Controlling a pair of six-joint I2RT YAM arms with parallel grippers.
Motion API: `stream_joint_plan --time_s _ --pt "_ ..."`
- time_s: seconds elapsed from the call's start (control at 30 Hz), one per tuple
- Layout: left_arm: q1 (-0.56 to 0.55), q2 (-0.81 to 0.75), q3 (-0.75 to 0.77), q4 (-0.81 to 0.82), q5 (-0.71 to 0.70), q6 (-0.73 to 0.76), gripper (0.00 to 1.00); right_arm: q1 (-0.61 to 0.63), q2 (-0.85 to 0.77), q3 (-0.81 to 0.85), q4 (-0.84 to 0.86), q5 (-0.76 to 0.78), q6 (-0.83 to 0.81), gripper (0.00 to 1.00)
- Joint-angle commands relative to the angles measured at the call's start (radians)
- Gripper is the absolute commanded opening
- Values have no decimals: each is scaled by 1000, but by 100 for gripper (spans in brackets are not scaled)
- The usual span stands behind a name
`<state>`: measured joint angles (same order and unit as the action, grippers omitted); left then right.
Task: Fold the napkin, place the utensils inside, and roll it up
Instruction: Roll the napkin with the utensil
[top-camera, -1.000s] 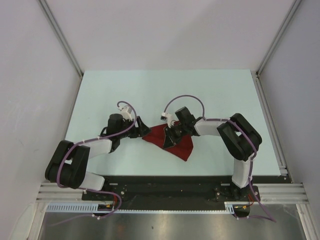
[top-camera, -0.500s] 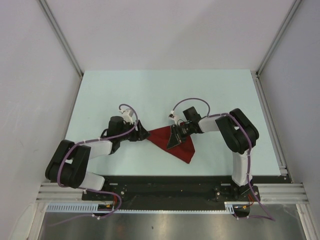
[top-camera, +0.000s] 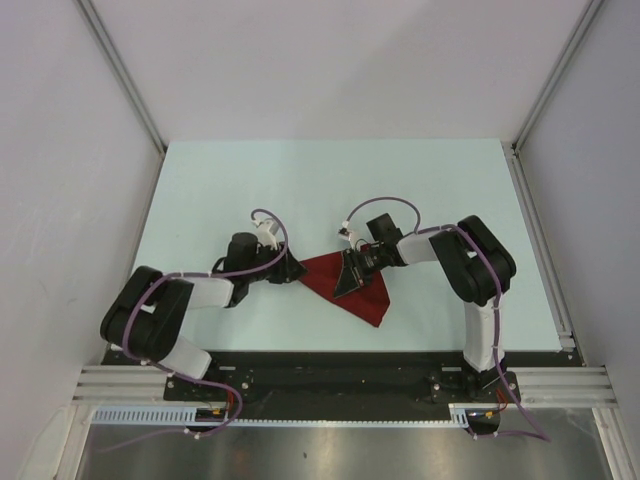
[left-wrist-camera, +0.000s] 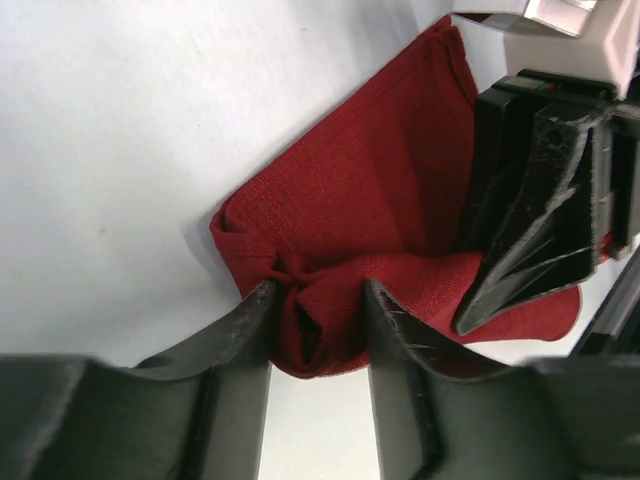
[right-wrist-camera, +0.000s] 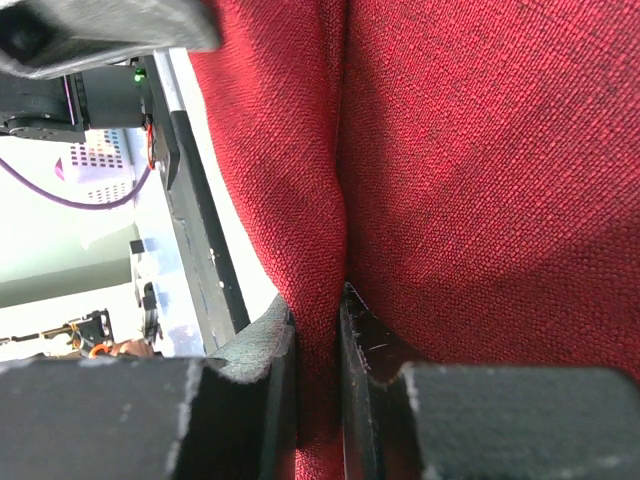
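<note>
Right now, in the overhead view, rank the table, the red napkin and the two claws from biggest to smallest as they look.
Largest first:
1. table
2. napkin
3. left claw and right claw: they look about alike, so I won't rank one over the other.

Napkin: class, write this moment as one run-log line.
napkin: on table | left gripper: pinching bunched corner | right gripper: clamped on fold | knife: unseen
</note>
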<state>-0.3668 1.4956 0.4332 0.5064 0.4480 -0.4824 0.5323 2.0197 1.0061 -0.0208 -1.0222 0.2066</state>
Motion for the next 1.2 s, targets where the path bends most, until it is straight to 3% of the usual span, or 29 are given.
stream_joint_plan --time_s 0.0,0.1,0.17,0.23,0.4,0.43,0.63,0.83,1.17 --pt "-14 52 44 34 9 -22 34 0 36 8 -54 91 -33 0" --pt "-14 86 61 5 0 -25 9 0 1 9 -77 132 -39 8" --pt "-14 103 68 -3 1 -25 0 -2 -47 12 -97 164 -47 30" --pt "-14 113 81 -15 1 -25 0 0 -87 23 -148 200 -59 53" --pt "-14 132 101 -45 4 -22 0 29 -286 45 -238 456 -90 62" --pt "-14 135 104 -49 4 -21 0 46 -312 46 -246 575 -104 65" --pt "-14 147 114 -75 8 -16 0 297 -412 29 -242 1090 -203 66" --pt "-14 157 121 -81 12 -18 0 495 -362 2 -160 1376 -318 66" --pt "-14 155 124 -85 18 -16 0 554 -268 -11 -143 1366 -342 63"
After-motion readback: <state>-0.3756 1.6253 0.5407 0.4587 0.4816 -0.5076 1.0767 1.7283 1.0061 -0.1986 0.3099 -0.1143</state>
